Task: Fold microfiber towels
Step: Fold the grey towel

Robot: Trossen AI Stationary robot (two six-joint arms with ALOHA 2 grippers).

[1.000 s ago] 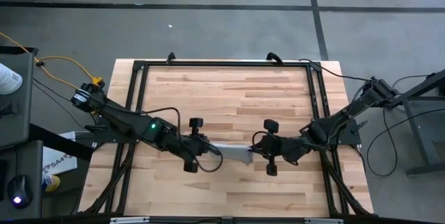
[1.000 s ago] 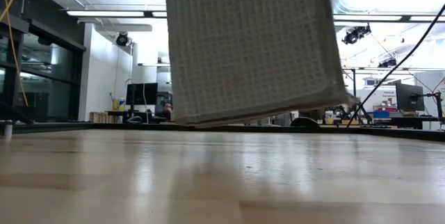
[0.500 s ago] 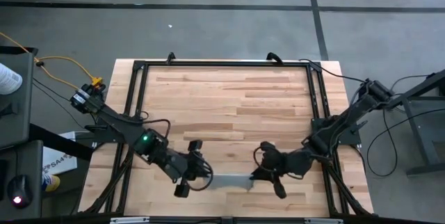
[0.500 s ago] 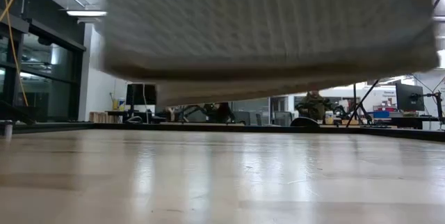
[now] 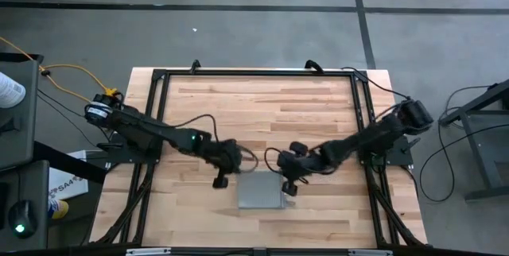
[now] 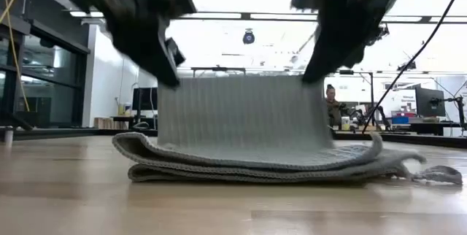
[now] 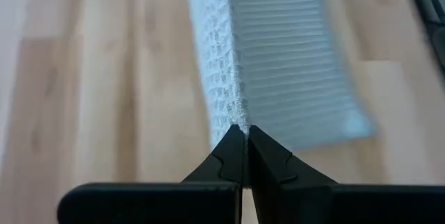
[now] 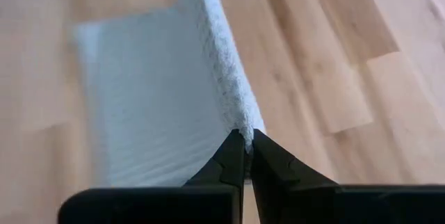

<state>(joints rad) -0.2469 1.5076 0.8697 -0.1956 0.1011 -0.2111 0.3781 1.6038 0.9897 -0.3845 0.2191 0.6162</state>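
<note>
The light grey-blue microfiber towel (image 6: 255,144) is soft cloth with a fine ribbed weave and a fuzzy rough edge, lying on the pale wooden plank table (image 5: 262,101), smooth with a faint sheen, framed by matt black metal bars (image 5: 254,73).

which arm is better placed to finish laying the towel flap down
Neither alone: the left gripper and right gripper each pinch one top corner of the towel, so both should lower together.

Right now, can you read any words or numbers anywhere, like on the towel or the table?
No readable text anywhere.
The towel, pinched by the left gripper and right gripper, shows none.
The box beside the table has print too small to read.
</note>
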